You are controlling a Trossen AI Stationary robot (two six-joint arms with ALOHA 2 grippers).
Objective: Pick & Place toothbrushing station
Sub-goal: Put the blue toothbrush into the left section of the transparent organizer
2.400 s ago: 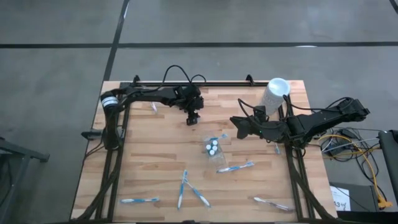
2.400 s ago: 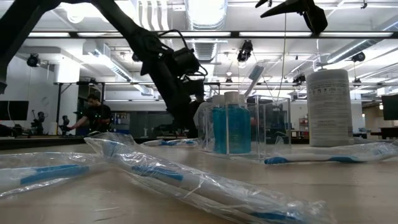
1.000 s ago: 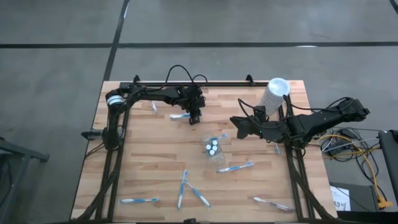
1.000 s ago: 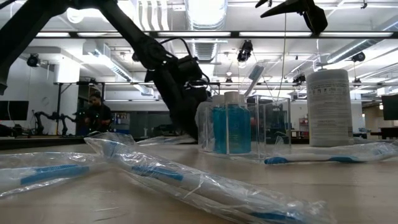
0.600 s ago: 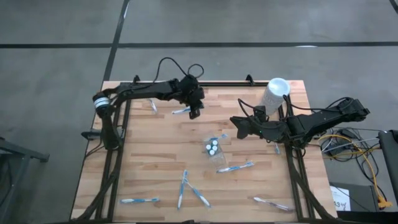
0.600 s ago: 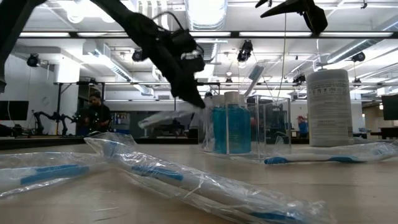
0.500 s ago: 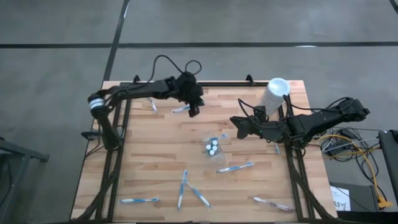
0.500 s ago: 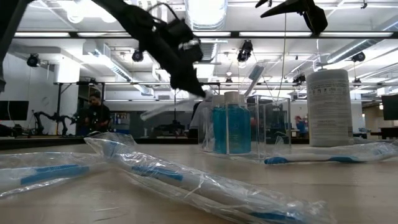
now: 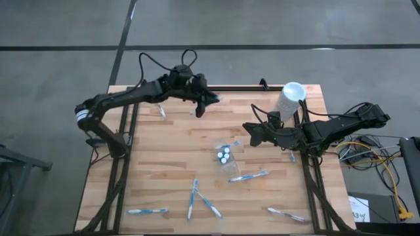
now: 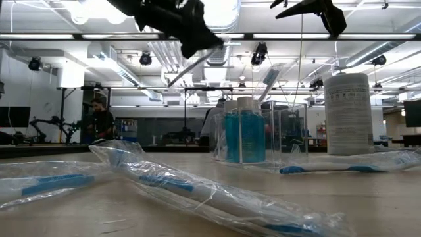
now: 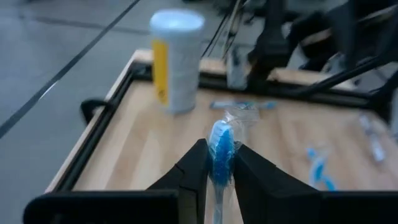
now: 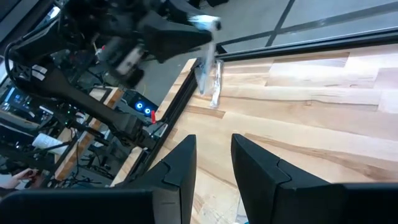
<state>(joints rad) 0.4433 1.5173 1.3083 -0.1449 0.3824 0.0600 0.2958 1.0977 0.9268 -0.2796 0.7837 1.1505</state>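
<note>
I saw a hall with ceiling lights behind the wooden tabletop (image 9: 164, 164). The left gripper (image 9: 202, 105) hung above the far edge, its fingers (image 11: 194, 169) clamped on a wrapped toothbrush (image 11: 221, 149) lifted clear of the wood. The right gripper (image 9: 252, 133) waited over the right half, fingers parted and empty. The white cylinder (image 9: 289, 100) stood at the far right corner. The clear pouch (image 9: 225, 154) with blue bottles (image 10: 244, 135) sat mid-table. Other toothbrushes (image 9: 200, 196) lay toward the near edge.
</note>
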